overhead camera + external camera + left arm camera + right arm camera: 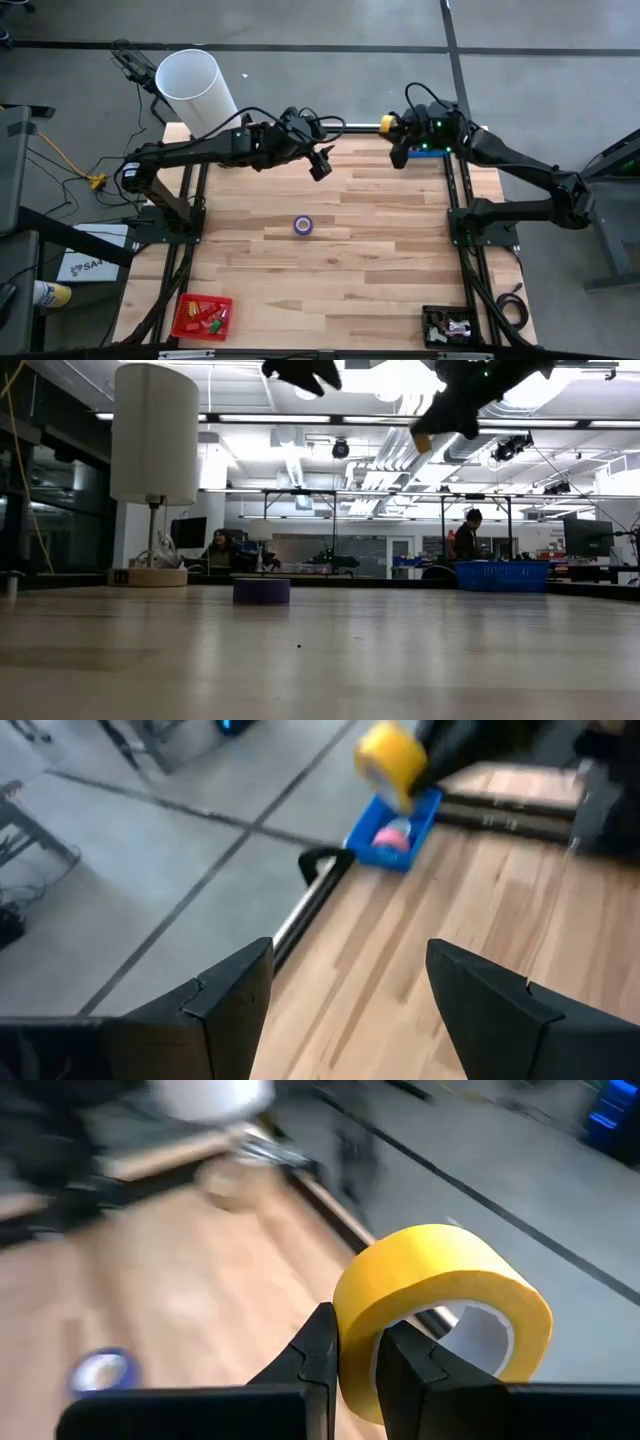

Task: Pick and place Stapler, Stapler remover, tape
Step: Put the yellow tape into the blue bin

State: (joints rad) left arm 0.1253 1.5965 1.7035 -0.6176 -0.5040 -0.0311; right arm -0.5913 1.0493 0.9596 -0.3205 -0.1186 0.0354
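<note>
The yellow tape [440,1320] is a fat ring with a hole in the middle. The right gripper [355,1355] pinches its wall, up in the air over the table's [400,250] back edge. The purple tape [304,225] lies mid-table. The left gripper [320,165] hangs nearby, fingers wide apart, holding nothing

Both arms are looking matte black, built from chunky jointed segments, with loose black cables looping off the upper links. The right arm [520,165] is showing small green lights glowing just behind its fingers. The left arm [210,150] is carrying a boxy dark block right behind its fingers, cables curling over it. The left fingers [235,995] are looking like flat, angular black wedges with sharp edges. The right fingers [315,1350] are coming across as the same flat, angular black wedges.
</note>
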